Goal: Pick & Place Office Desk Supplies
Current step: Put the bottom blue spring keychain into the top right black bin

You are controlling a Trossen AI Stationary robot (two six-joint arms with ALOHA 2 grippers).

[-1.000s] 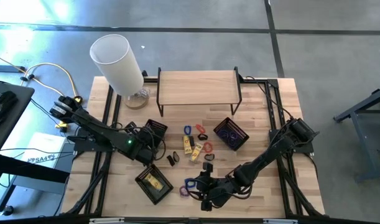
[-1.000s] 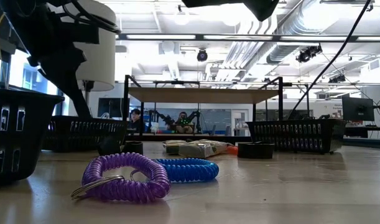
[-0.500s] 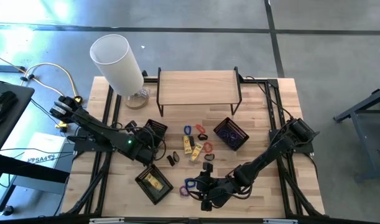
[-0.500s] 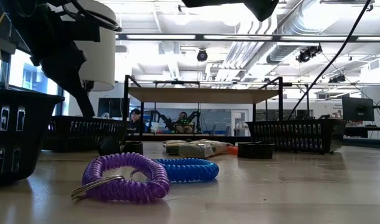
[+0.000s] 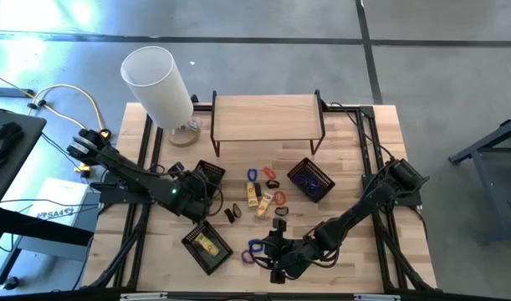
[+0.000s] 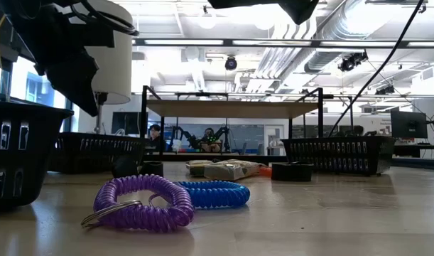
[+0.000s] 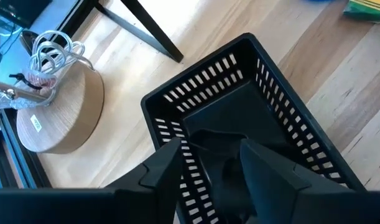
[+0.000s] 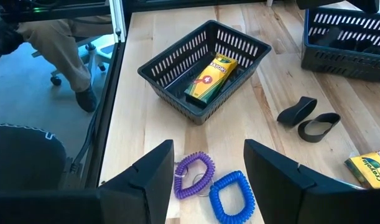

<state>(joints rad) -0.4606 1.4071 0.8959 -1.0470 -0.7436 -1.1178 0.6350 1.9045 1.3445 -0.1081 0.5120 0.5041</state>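
The left gripper (image 7: pixel 211 177) hangs over a black basket (image 7: pixel 289 134), and its fingers (image 7: pixel 168 168) hide part of the basket floor — any content there cannot be told. From above, the loose bands and clips on the worktop (image 5: pixel 355 159) can be told apart by color and shape. A yellow packet (image 8: pixel 371 165) is cut off at the edge.

Bright, even light fills the room. In the low view, long ceiling lamps (image 6: pixel 202 41) glow white and the near purple band (image 6: pixel 142 204) looks sharp. The floor (image 5: pixel 38 25) by the desk's far left corner shines with glare. Shadows are soft.
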